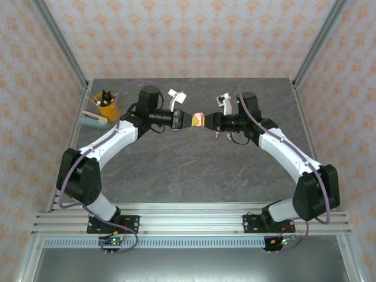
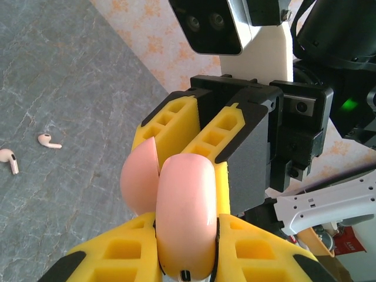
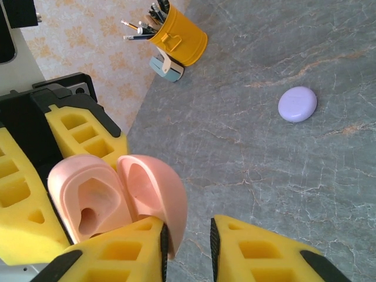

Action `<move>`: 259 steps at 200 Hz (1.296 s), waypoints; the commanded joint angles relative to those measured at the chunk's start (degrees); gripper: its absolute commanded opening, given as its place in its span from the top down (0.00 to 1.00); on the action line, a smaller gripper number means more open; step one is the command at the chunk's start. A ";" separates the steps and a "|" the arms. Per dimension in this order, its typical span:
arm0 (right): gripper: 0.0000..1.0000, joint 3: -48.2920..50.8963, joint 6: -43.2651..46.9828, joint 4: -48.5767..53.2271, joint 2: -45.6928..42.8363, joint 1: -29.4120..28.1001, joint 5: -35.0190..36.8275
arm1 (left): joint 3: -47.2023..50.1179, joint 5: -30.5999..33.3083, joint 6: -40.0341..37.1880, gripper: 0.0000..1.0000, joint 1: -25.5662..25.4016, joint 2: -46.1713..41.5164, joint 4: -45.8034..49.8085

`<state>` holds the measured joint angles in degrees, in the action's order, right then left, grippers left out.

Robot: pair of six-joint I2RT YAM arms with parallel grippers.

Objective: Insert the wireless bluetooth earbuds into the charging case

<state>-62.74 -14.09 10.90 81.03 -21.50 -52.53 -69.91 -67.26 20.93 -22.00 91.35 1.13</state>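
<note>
My left gripper (image 2: pixel 187 226) is shut on a salmon-pink round charging case (image 2: pixel 185 211), held on edge above the table; its hinged lid (image 3: pixel 154 191) stands open, showing the empty moulded wells (image 3: pixel 88 202). My right gripper (image 3: pixel 188 230) faces it, open, with the lid's rim resting against the inner pad of one finger (image 3: pixel 164 247) and a gap to the other. From above, the two grippers meet at the case (image 1: pixel 198 120). Two salmon-pink earbuds (image 2: pixel 49 141) (image 2: pixel 9 160) lie on the grey table below. A shut lilac round case (image 3: pixel 297 104) lies flat on the table.
A yellow cup of pens (image 1: pixel 107 108) and a teal-and-white object (image 1: pixel 94 121) stand at the table's back left corner. Aluminium frame posts and patterned walls bound the grey stone-look table (image 1: pixel 188 170).
</note>
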 commanded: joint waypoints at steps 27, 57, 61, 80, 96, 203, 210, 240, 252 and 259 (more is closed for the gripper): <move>0.74 -1.64 -1.72 -4.25 1.83 -0.18 0.44 | -2.89 -3.49 -2.47 1.00 -0.68 0.30 1.95; 0.75 -1.94 -3.01 -5.85 2.28 -0.12 -0.52 | -2.80 -3.22 -2.57 1.00 -0.94 0.49 1.95; 0.76 -1.95 -3.07 -5.94 2.38 -0.12 -0.66 | -2.79 -3.10 -2.57 1.00 -0.90 0.40 1.97; 0.81 -1.95 -3.25 -6.06 2.37 -0.12 -0.83 | -2.78 -2.79 -2.60 1.00 -1.02 0.35 1.92; 0.85 -1.93 -3.23 -6.07 2.29 -0.12 -0.99 | -2.70 -2.37 -2.56 1.00 -1.03 0.31 1.78; 0.99 -4.07 -0.35 0.98 0.99 -0.12 3.05 | -2.31 3.15 -1.81 0.55 -0.82 -0.57 1.35; 1.00 -4.51 0.23 2.17 1.04 -0.13 3.53 | -2.48 3.49 -1.79 0.52 -0.72 -0.57 1.42; 1.00 -6.78 3.77 7.89 1.44 -0.19 5.87 | -3.86 3.90 -2.82 0.44 0.10 -0.92 3.52; 1.00 -8.01 5.73 10.66 1.70 -0.13 7.11 | -5.11 3.74 -4.78 0.42 0.53 -1.08 6.69; 1.00 -8.84 7.14 12.44 1.84 -0.15 7.87 | -6.20 3.44 -6.45 0.41 0.79 -1.01 9.43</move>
<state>-68.20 -12.49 16.80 82.87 -21.69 -48.14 -71.83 -63.94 18.94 -22.17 92.01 4.62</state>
